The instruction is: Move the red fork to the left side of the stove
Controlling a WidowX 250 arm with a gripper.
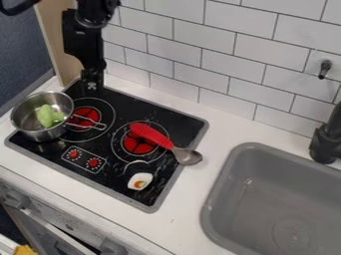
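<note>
On the black stove (158, 112) by white tiles (206, 47), red-handled spoon (152, 135), claw (92, 86) above, open or closed unclear

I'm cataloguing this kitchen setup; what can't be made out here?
All camera view:
Floor of the pot: partly hidden by green item.
Yellow object: cut off by the bottom edge.
Faucet: cut off by the right edge.
Red-handled utensil: tines or none, too small to tell.

The robot's black arm (81, 32) is directly above its gripper (92, 88) — which hangs nearly upright, tip pointing down.
</note>
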